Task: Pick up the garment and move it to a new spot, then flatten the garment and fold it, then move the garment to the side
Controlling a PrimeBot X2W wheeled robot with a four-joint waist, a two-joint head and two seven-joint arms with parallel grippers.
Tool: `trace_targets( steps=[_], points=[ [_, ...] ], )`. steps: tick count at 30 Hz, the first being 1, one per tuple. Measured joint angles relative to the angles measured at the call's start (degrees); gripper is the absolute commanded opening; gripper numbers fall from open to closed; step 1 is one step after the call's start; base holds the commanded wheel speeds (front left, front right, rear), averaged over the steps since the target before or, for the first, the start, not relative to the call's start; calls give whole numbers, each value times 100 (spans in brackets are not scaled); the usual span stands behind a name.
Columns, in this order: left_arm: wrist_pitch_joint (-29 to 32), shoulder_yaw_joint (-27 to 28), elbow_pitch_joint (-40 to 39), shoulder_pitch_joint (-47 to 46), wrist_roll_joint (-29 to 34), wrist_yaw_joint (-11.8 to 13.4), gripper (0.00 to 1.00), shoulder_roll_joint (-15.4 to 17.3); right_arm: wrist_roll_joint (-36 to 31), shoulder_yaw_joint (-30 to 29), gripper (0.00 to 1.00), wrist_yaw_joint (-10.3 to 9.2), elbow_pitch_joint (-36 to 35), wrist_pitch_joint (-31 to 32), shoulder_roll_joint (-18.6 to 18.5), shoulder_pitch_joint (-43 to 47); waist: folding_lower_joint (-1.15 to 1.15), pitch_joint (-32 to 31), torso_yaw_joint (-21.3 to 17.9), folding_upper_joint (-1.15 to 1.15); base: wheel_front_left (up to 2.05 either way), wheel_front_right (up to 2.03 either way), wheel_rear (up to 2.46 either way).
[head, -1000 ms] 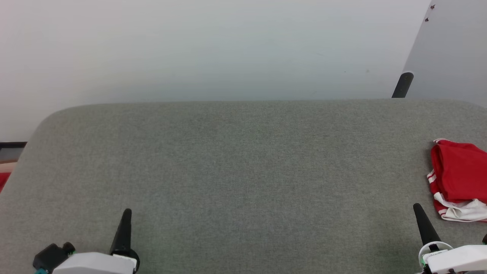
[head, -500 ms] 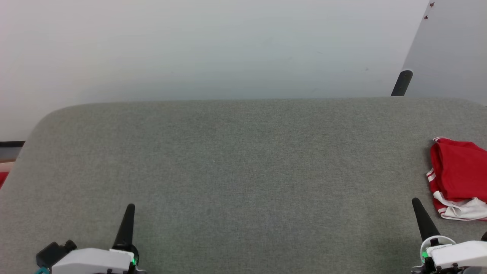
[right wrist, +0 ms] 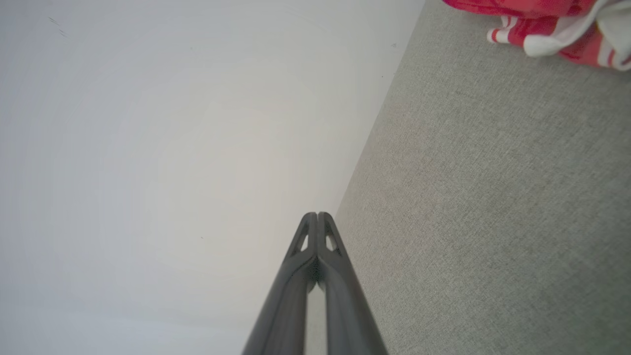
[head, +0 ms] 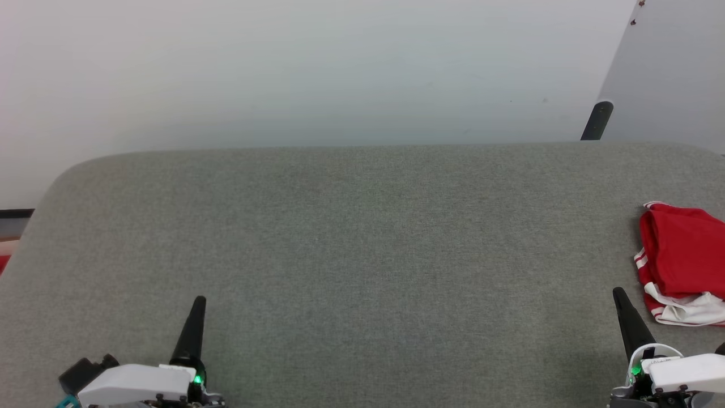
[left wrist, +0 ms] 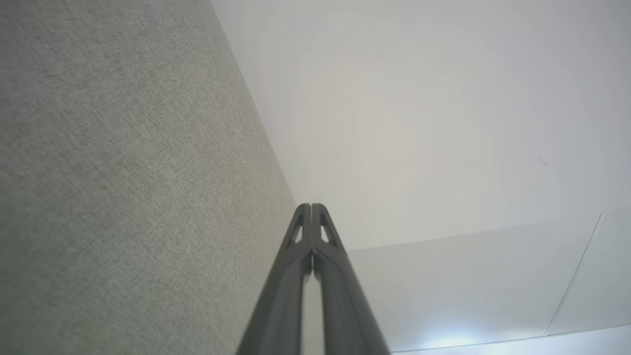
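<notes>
One garment (head: 682, 258) lying free; left pincer (head: 198, 301), right pincer (head: 618, 293) closed.

1 grey fabric surface (head: 362, 238), used as the landmark. 1 garment (head: 679, 249), red and white, at the surface's right edge. 1 left gripper (head: 198, 303) over its near-left part and 1 right gripper (head: 618, 294) over its near-right part, 2 total. 4 dark fingers (left wrist: 286, 276), two per gripper. 1 black post (head: 597, 120) behind the surface's far-right edge. 1 pale panel (head: 674, 73) beyond that edge, with 2 dark screws (head: 632, 22) on it.
</notes>
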Motion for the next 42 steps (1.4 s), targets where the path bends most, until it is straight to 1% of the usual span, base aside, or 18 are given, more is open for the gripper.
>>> trace_targets(
  steps=[34, 42],
  points=[
    [375, 74, 0, -191, -1296, -1, 0, -162, 1209, -166, 0, -1, 32, 237, 213, -161, 0, 86, -53, 0, 0, 0, 0],
    [377, 78, 0, -200, -1330, -1, 0, -171, 1245, -175, 0, -1, 36, 243, 225, -211, 0, 88, -55, 0, 0, 0, 0]
  ],
)
